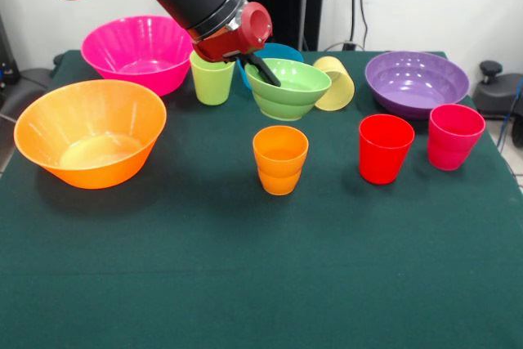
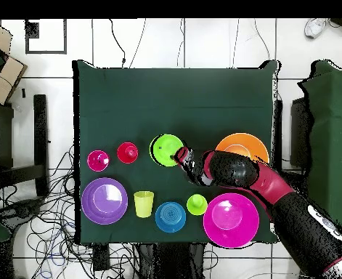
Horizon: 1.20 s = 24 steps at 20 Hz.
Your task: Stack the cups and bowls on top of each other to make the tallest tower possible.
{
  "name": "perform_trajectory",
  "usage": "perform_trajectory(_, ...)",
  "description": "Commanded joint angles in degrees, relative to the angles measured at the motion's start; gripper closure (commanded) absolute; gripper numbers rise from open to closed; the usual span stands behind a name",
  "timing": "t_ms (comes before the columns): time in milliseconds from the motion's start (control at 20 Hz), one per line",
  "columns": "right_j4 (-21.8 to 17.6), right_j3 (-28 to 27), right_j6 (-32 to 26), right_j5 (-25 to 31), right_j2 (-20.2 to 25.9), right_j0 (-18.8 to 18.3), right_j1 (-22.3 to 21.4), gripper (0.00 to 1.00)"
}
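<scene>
The small green bowl is held by its rim in the tool, one black finger being seen inside the bowl, so the tool is judged to be closed on it. The bowl is tilted and appears lifted off the desk, just behind and above the orange cup; seen from overhead it hides that cup, so it is probably being carried there to be set on top as the second piece of the tower. The orange cup stands upright and alone near the middle, as a base. The blue bowl is left behind the green bowl, beside the lime cup. The yellow cup lies on its side. The red cup, the pink cup and the purple bowl, pink bowl and orange bowl are kept apart, not yet used
</scene>
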Motion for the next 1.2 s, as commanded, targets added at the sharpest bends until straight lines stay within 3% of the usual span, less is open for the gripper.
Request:
perform_trajectory(50, 1.1, -2.7, -1.8, 4.1, -0.6, 0.8, 1.7, 1.0)
perform_trajectory(1200, -0.1, -4.9, -3.7, 3.5, -0.6, 1.2, 2.8, 1.0)
